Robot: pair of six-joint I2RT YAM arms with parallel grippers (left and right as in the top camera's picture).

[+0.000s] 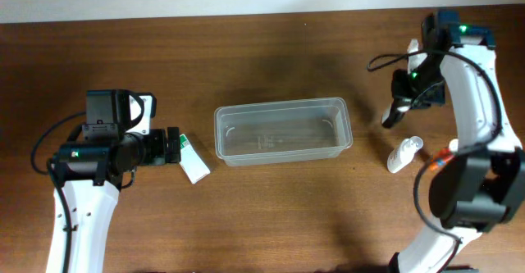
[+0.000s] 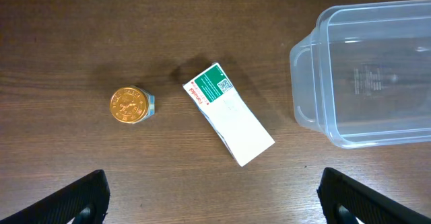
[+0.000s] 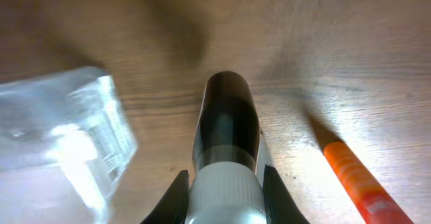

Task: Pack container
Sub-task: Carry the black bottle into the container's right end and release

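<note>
1 container (image 1: 283, 131): clear tub, mid-bench (image 1: 271, 52), open side up, long axis running L–R in overhead view. Also 1 white/green box (image 1: 194, 163), 1 gold-lidded jar (image 2: 133, 105), 1 white bottle (image 1: 405, 153) standing upright, 1 dark-capped bottle (image 3: 226, 126), 1 orange pen-like item (image 3: 355, 179). Left jaws spread wide, holding nothing, off container's left end w/ box between. Right jaws clamped on dark-capped bottle, near container's right end, apart from it.

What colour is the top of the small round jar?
The jar top is gold, clearest in the left wrist view.
</note>
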